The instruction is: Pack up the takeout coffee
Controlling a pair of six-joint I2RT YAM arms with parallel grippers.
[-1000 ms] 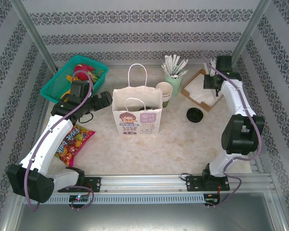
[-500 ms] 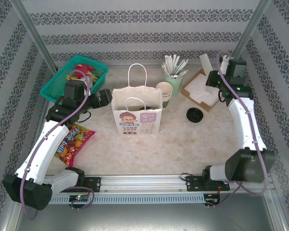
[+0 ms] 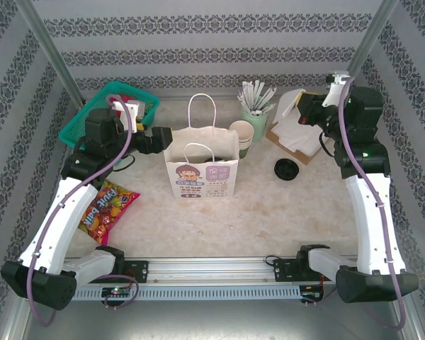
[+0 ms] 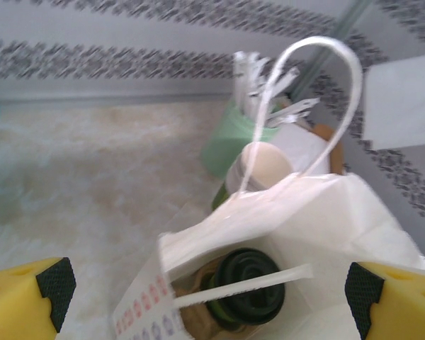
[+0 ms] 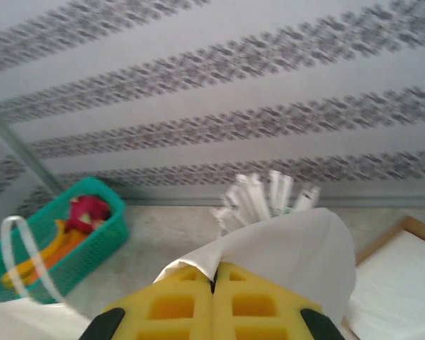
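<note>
Takeout coffee (image 4: 249, 285): inside paper bag (image 3: 202, 180), table (image 3: 269, 212) centre | left gripper (image 4: 209, 294): jaws released, wide, at bag's mouth | right gripper (image 5: 214, 275): clenched on white napkin (image 5: 292, 248), above far right corner

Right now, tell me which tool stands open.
The left tool, jaws spread wide over the paper bag; the right tool is pinched shut on a white napkin.

Paper bag (image 4: 326, 212) stands open; 1 handle strip (image 4: 269, 279) crosses its mouth above the takeout coffee (image 4: 244, 315); cup stack (image 4: 265, 166) just beside.
</note>
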